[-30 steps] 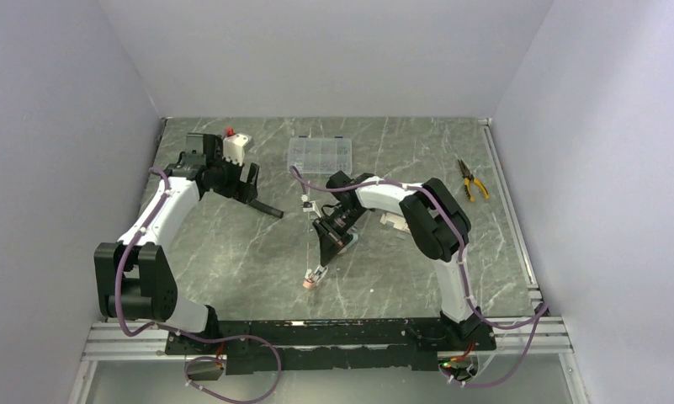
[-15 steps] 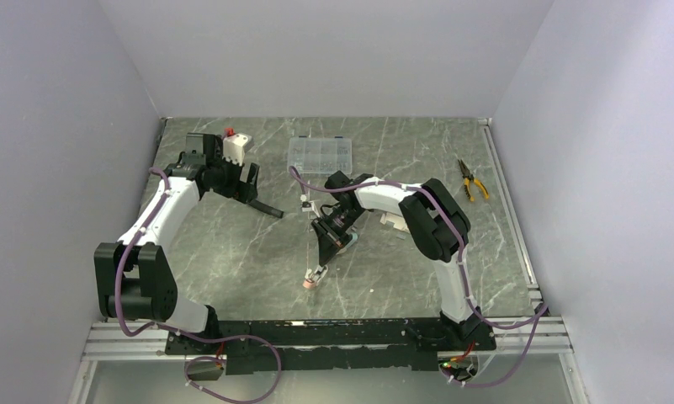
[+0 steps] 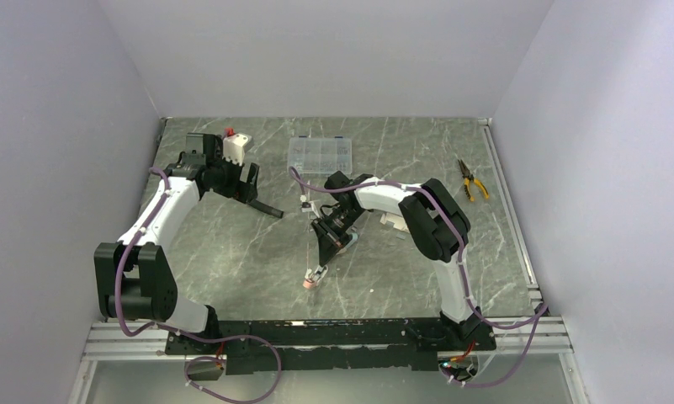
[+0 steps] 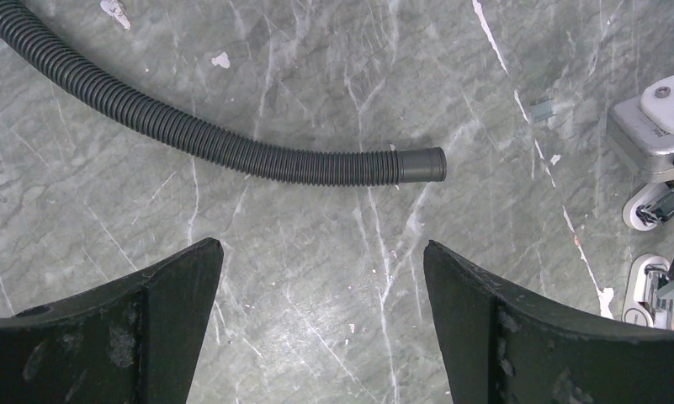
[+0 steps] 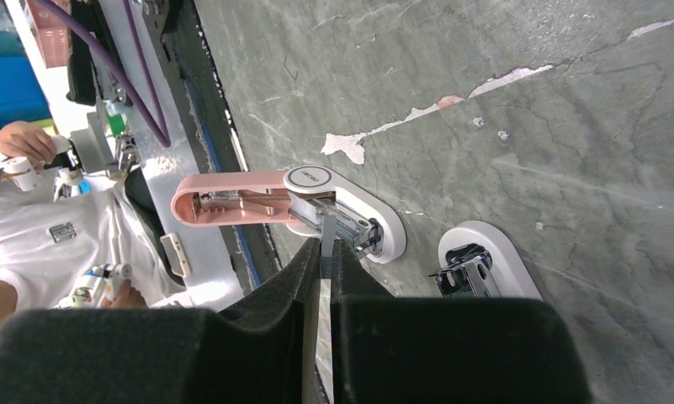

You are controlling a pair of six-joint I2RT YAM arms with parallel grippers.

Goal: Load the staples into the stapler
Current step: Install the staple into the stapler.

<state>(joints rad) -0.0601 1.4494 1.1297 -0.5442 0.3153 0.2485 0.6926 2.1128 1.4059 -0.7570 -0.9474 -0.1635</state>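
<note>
The top camera looked down from above and behind the arms, far enough off to take in the whole table [image 3: 232, 252]. The left wrist camera faced straight down past the left fingers [image 4: 165, 328], close over a hose [image 4: 232, 147]. The right wrist camera looked along the right fingers [image 5: 257, 337], very near the staples [image 5: 326, 278] and stapler [image 5: 232, 202]. The hose [image 3: 268, 210] and stapler [image 3: 312, 278] also showed small in the top view.

On grey marbled table [image 3: 232, 252]: black corrugated hose [image 4: 232, 147] lying curved, open end free. At back, clear compartment box [image 3: 321, 155]; far right, yellow-handled pliers [image 3: 471, 181]; back left, left arm's white wrist camera. Pale chipped patches across surface.
</note>
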